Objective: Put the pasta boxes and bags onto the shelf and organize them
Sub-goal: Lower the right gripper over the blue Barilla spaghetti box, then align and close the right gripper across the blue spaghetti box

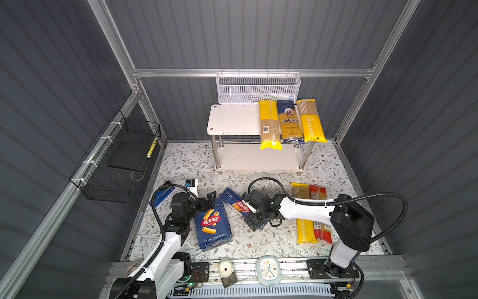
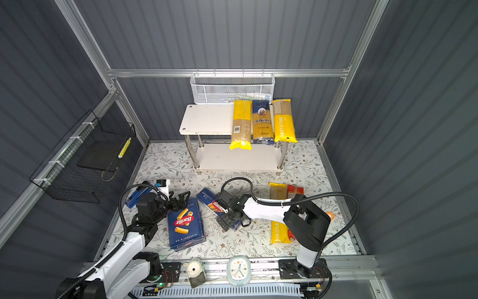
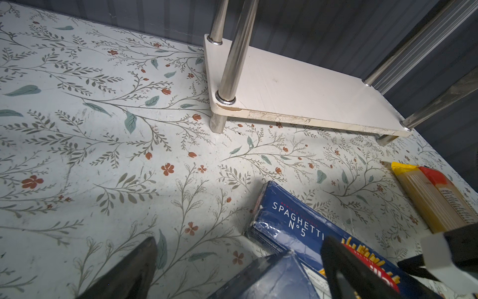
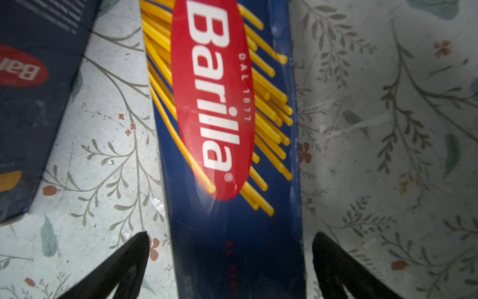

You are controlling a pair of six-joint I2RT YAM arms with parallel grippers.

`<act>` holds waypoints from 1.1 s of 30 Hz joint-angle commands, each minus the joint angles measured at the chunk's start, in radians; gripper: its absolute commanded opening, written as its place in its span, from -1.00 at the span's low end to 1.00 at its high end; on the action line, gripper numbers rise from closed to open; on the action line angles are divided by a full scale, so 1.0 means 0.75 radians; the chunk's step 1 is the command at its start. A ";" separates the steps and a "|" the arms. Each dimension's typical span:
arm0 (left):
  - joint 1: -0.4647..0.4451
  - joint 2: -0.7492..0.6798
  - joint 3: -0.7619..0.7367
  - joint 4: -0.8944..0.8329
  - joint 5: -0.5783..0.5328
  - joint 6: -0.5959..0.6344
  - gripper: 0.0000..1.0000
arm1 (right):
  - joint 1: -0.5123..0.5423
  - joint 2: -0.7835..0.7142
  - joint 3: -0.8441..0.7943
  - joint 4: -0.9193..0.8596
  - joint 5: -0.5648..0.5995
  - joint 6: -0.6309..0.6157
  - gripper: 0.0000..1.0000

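The spaghetti box (image 4: 227,155), marked "Barilla" and "DAL 1877", is seen flat on the table (image 4: 388,155) between the spread fingers of the right gripper (image 4: 230,235). "SPAGHETTI N°5" is read plainly in the left wrist view. Beside it, the rigatoni box (image 1: 213,225), printed "RIGATONI N.89", is overhung by the left gripper (image 1: 210,200), likewise spread. The "ankara" bag (image 1: 289,121) and a "PASTATIME" bag (image 1: 311,121) are shown on the shelf (image 1: 232,119) in both top views only.

Both arms (image 1: 302,208) wear white shells (image 1: 165,248) and black joints (image 1: 351,222) — ribbed black cables (image 1: 388,193) alongside.
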 commanded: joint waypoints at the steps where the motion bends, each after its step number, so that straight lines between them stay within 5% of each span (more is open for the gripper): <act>1: -0.007 0.008 0.048 0.003 0.017 0.004 0.99 | 0.001 0.032 0.054 -0.029 0.021 -0.018 0.98; 18: -0.007 -0.021 0.037 0.001 0.000 0.001 0.99 | -0.029 0.101 0.057 -0.002 -0.066 0.012 0.96; 33: -0.007 -0.086 0.013 -0.020 0.020 0.003 0.99 | -0.013 0.131 0.035 0.015 0.013 0.047 0.72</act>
